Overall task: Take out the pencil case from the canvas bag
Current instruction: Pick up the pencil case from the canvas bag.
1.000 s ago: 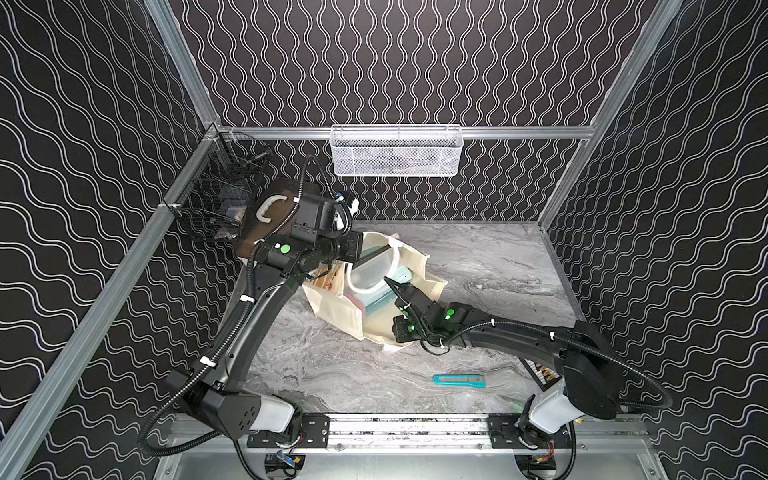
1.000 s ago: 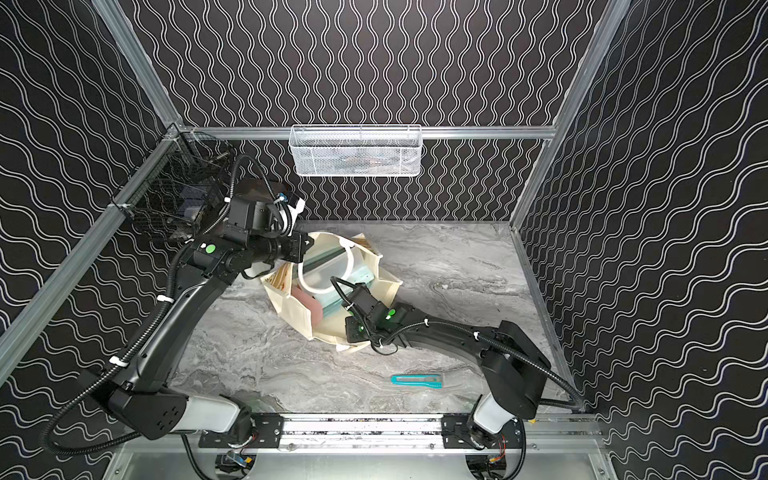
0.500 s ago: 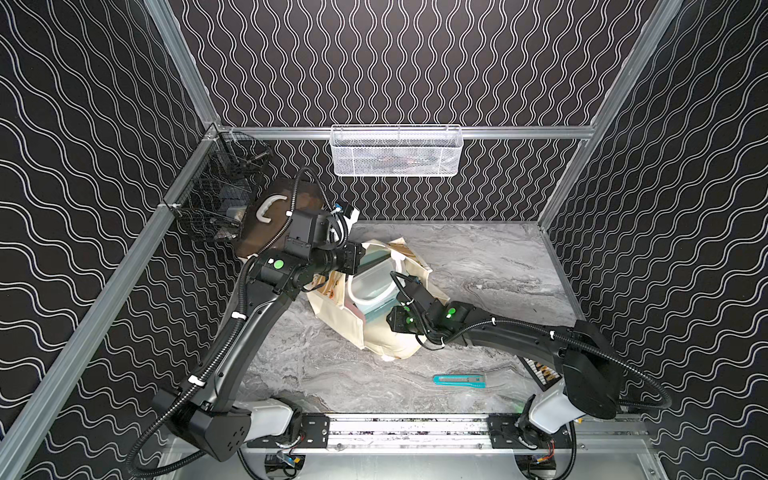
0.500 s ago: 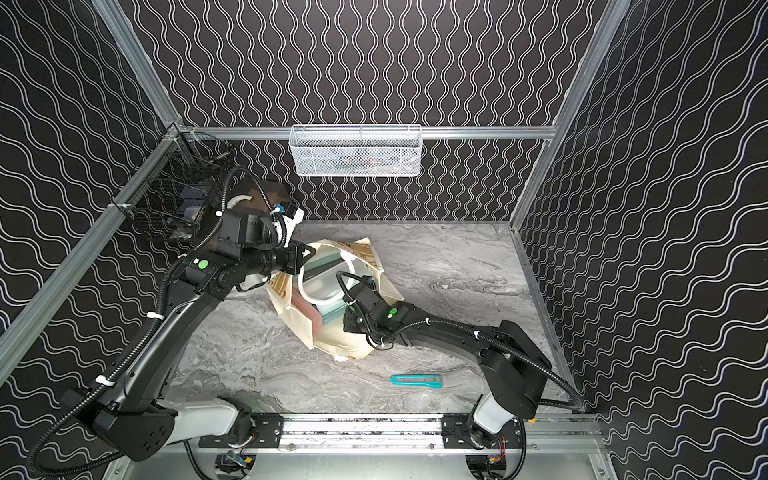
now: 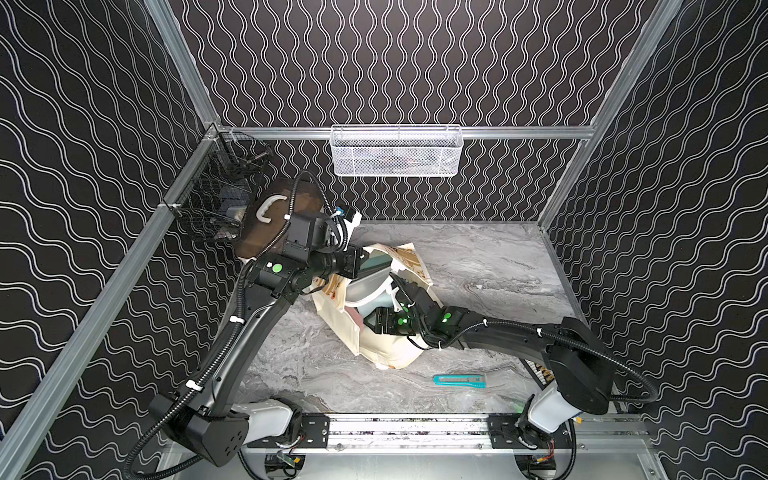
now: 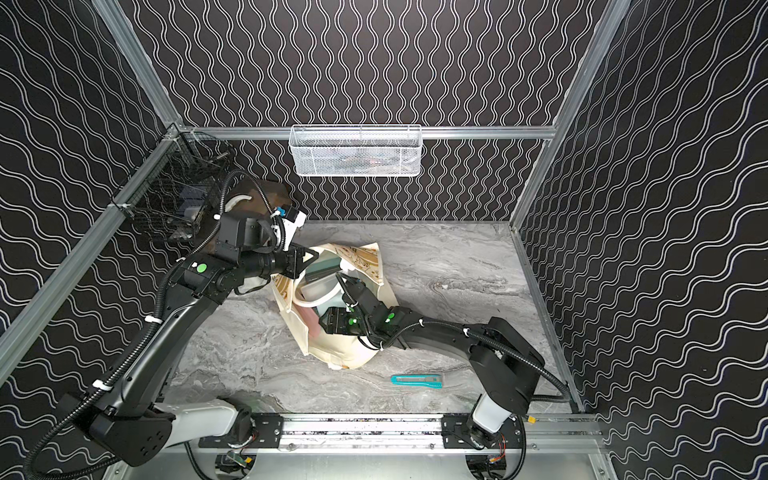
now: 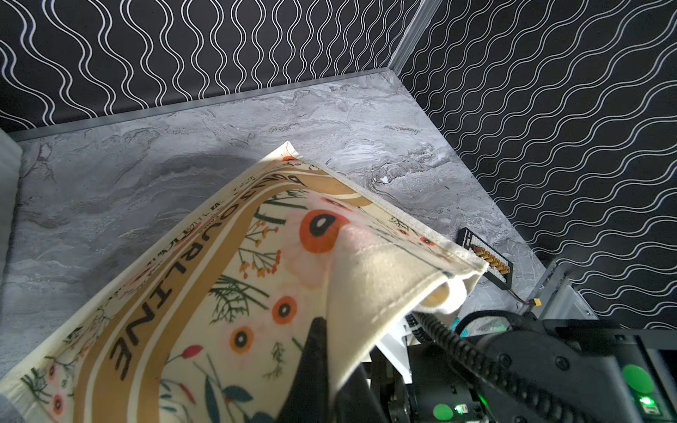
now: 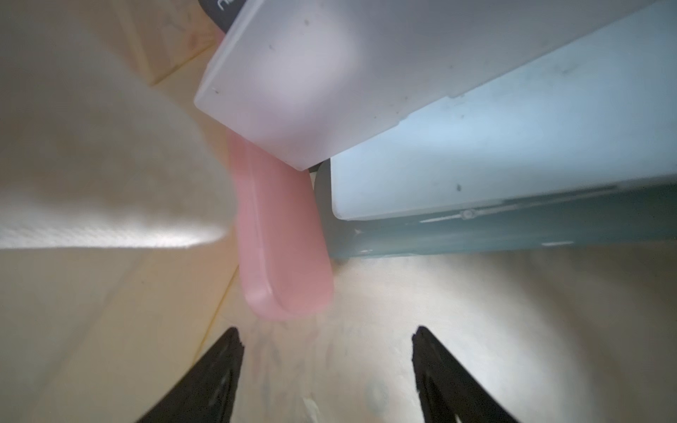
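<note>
The cream canvas bag [image 5: 386, 349] [image 6: 345, 353] lies mid-table with its mouth held up. My left gripper [image 5: 361, 266] [image 7: 329, 340] is shut on the floral-printed rim [image 7: 227, 278]. My right gripper [image 5: 370, 322] [image 6: 324, 322] [image 8: 326, 333] is inside the mouth, open and holding nothing. Just ahead of it lie a pink rounded case [image 8: 285, 238] [image 5: 355, 318], a pale blue box [image 8: 494, 146] and a frosted white box [image 8: 348, 73] [image 5: 365, 286]. I cannot tell which of these is the pencil case.
A teal utility knife [image 5: 459, 380] [image 6: 417, 379] lies near the front right. A brown-lidded white box [image 5: 270, 220] stands at the back left under a black wire basket [image 5: 220, 195]. A white mesh basket [image 5: 397, 151] hangs on the back wall.
My right gripper went from nearly shut to open and moved left, deeper into the bag's mouth. The left gripper shifted slightly, keeping hold of the rim.
</note>
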You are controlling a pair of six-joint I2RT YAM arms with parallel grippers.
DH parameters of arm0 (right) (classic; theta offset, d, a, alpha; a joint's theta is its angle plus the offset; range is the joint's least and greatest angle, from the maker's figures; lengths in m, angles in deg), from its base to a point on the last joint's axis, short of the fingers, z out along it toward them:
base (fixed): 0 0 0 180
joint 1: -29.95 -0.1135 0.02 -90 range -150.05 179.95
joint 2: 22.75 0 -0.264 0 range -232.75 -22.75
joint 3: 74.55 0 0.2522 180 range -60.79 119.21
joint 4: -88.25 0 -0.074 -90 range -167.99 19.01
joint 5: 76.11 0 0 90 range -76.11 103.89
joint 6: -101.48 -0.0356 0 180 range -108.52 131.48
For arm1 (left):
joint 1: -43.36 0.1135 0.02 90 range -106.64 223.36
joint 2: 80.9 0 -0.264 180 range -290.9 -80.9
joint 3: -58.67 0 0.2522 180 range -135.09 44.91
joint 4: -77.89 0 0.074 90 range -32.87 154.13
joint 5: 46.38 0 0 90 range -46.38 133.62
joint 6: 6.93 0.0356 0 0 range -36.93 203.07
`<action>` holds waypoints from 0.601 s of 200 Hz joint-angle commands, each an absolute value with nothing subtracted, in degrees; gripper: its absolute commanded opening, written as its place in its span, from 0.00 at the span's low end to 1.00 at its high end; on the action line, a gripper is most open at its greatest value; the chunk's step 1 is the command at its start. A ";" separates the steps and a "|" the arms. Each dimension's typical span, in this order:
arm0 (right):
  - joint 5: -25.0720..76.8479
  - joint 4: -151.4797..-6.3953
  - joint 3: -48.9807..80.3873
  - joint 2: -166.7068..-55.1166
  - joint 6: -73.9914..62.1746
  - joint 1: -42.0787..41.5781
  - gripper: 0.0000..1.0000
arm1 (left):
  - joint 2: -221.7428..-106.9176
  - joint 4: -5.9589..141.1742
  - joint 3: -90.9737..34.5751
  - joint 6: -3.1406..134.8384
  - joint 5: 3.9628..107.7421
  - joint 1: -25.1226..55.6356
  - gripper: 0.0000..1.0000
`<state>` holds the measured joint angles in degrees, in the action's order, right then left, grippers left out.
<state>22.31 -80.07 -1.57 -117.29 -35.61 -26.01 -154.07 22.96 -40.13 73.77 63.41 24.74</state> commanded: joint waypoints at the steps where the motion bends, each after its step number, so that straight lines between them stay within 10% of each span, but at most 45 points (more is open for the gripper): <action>1: 24.49 -84.09 -1.01 -118.42 -36.04 -26.60 0.77 | -153.10 28.88 -40.17 73.76 66.64 24.83 0.00; 120: 24.64 -84.02 3.72 -124.09 -36.93 -26.83 0.99 | -153.19 29.07 -40.18 72.69 67.62 24.50 0.00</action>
